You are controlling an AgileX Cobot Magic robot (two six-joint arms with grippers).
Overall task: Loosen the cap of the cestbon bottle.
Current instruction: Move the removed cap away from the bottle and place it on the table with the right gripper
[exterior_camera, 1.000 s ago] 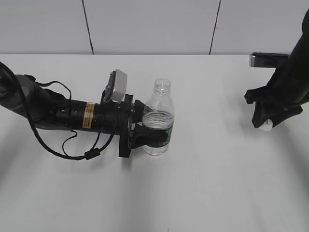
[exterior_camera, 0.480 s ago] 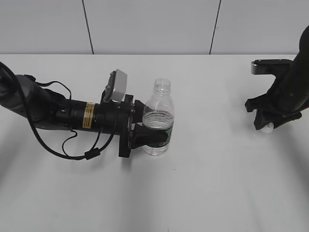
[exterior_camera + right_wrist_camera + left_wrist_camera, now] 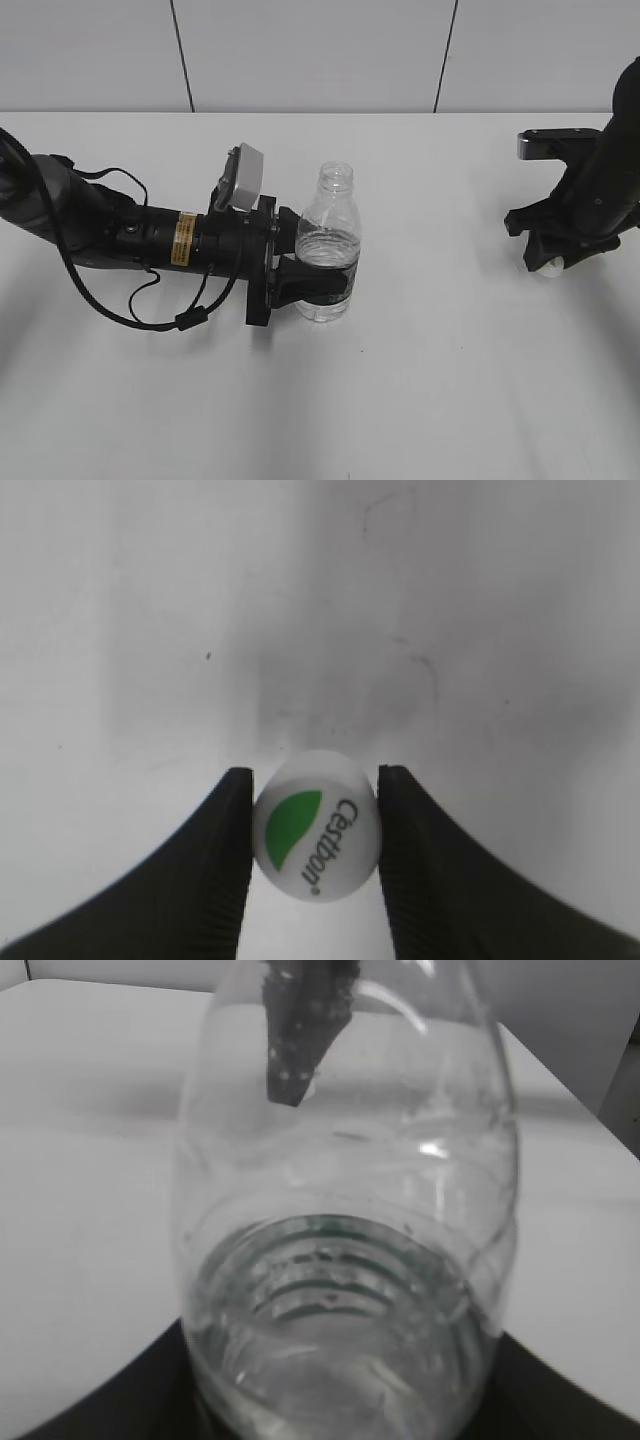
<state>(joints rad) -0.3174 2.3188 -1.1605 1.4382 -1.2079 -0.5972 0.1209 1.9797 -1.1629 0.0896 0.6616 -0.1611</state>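
Observation:
The cestbon bottle point(image 3: 329, 232) stands upright on the white table, its threaded neck bare and open. My left gripper point(image 3: 322, 281) is shut on its green-label band from the left. In the left wrist view the clear bottle point(image 3: 345, 1210) fills the frame, with some water in it. The cap point(image 3: 316, 839), white with a green leaf mark and "Cestbon" print, sits between the black jaws of my right gripper point(image 3: 314, 842), which is shut on it. In the exterior view the right gripper point(image 3: 547, 262) holds the cap point(image 3: 550, 267) low over the table at the far right.
The white table point(image 3: 440, 380) runs to a pale panelled wall at the back. The left arm and its cables point(image 3: 120, 240) lie across the left side. A wide gap of bare table separates the bottle from the right gripper.
My right arm has shifted slightly and sunk a little toward the table with the cap. The left arm and bottle have not moved.

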